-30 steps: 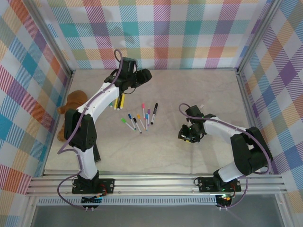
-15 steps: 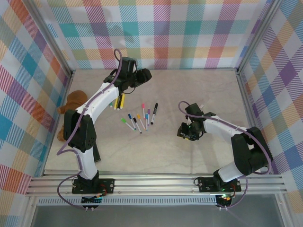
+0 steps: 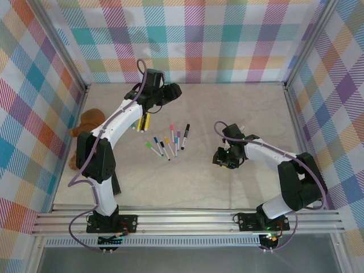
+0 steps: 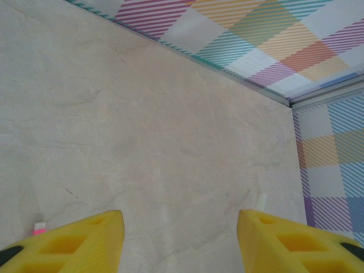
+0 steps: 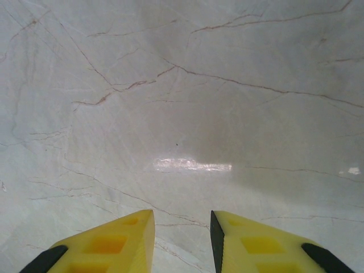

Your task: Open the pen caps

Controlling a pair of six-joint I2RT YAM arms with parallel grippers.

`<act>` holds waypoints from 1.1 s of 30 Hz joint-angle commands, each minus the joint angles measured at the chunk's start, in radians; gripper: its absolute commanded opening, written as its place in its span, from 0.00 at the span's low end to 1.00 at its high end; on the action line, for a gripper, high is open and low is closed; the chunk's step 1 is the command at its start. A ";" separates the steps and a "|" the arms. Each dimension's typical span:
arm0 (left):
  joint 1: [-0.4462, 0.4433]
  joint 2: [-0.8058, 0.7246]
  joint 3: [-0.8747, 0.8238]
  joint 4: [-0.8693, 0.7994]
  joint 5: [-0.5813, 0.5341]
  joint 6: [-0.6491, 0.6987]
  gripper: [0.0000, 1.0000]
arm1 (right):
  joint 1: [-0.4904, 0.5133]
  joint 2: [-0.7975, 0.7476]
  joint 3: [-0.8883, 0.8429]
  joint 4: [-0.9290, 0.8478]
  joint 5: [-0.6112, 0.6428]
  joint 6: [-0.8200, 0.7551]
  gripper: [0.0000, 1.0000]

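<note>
Two pairs of yellow fingers stand apart and empty, the left gripper (image 4: 179,242) wide, the right gripper (image 5: 182,242) narrow, over the bare marble table (image 3: 239,108). Coloured pen caps (image 3: 148,145) tip the markers (image 3: 169,143) scattered between the arms; a teddy bear (image 3: 85,126) lies left. The left arm reaches far back, and the right arm bends low, pointing left.

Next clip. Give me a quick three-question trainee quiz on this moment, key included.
1. True or false: the right gripper is clamped on a pen.
2. The pens lie loose on the table; the teddy bear lies (A) among them, (B) at the edge on the left arm's side, (C) under the right gripper.
3. Fill in: the left gripper has its jaws ___, with nothing between them.
Key: 1 false; 2 B; 3 open.
</note>
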 commanded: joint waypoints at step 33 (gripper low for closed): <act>-0.015 -0.298 -0.306 -0.210 -0.204 0.198 0.60 | 0.046 0.166 0.521 -0.200 0.270 -0.088 0.45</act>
